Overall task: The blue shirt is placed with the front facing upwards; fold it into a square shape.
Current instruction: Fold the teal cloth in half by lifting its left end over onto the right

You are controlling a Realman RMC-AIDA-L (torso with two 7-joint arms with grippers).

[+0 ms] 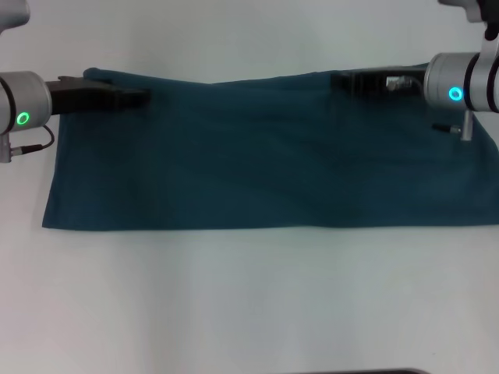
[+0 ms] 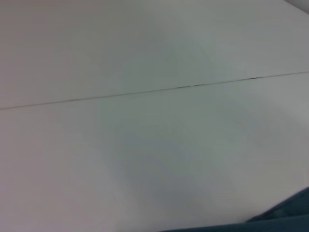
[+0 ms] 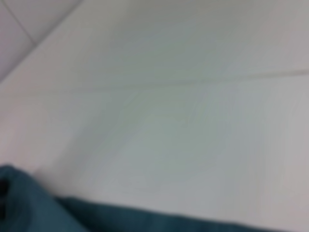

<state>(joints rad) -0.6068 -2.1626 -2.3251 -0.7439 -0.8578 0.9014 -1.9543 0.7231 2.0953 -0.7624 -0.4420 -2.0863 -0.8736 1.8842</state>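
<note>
The blue shirt (image 1: 265,164) lies flat on the white table (image 1: 249,296) as a long dark teal band running left to right, with no lettering or collar showing. My left gripper (image 1: 134,97) rests low at the band's far left edge, pointing inward. Over the far right edge sits my right gripper (image 1: 347,80), also pointing inward. A sliver of the shirt (image 2: 289,220) shows at one corner of the left wrist view. A rumpled strip of the shirt (image 3: 87,215) runs along one side of the right wrist view.
Bare white tabletop extends in front of the shirt and behind it. A thin seam (image 2: 145,92) crosses the table surface in the left wrist view. A dark edge (image 1: 359,372) shows at the near border of the head view.
</note>
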